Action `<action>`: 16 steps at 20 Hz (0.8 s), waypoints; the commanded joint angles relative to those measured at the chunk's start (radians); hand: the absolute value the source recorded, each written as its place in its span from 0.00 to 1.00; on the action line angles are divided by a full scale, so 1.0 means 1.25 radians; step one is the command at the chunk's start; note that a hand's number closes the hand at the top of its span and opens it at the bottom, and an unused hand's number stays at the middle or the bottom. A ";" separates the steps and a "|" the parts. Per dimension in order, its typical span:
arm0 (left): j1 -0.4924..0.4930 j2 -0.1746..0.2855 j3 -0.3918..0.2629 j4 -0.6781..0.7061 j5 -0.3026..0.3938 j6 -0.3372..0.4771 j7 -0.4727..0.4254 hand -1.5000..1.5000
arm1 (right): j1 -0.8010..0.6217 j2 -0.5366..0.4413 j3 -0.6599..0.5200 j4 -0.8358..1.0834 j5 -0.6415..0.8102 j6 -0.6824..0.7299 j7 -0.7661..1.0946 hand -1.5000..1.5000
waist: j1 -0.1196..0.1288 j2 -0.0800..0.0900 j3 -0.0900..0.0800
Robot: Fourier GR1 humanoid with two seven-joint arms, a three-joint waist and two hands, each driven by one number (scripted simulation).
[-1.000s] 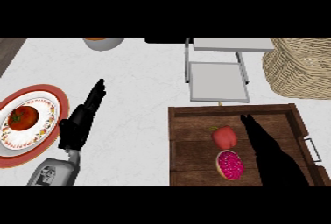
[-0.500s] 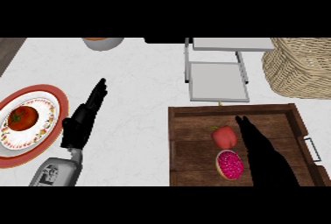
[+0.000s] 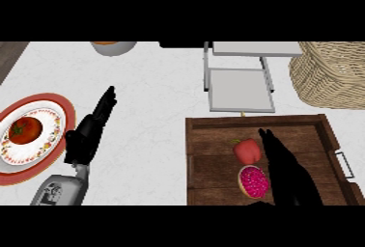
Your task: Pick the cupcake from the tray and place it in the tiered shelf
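Counter (image 3: 149, 87), tray (image 3: 285, 119), plate (image 3: 43, 98), tiered shelf (image 3: 239, 89), basket (image 3: 331, 75)

Cupcake (image 3: 253, 181) in tray (image 3: 214, 144), tiered shelf (image 3: 239, 90) behind, basket (image 3: 333, 72) right, plate (image 3: 61, 103) far left

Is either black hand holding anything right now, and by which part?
Nothing is held. The right hand is open over the tray, beside the cupcake; the left hand is open above the counter.

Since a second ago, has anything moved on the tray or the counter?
The right hand has shifted slightly left over the tray and now lies beside the cupcake, fingers straight, holding nothing. The cupcake, the red pepper and the resting left hand stayed put.
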 commanded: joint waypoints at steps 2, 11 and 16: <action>-0.037 -0.007 0.008 -0.011 -0.011 -0.017 0.054 0.50 | -0.009 0.065 0.013 0.020 0.045 0.031 0.076 0.00 | -0.001 0.000 0.000; 0.020 -0.040 0.007 -0.030 -0.052 -0.008 0.015 0.50 | 0.079 0.048 -0.036 0.045 0.036 0.032 -0.046 0.00 | 0.000 -0.001 0.000; -0.025 -0.055 0.025 0.035 -0.058 -0.008 0.001 0.50 | 0.050 0.033 -0.049 0.119 0.016 0.090 -0.094 1.00 | 0.000 0.001 0.000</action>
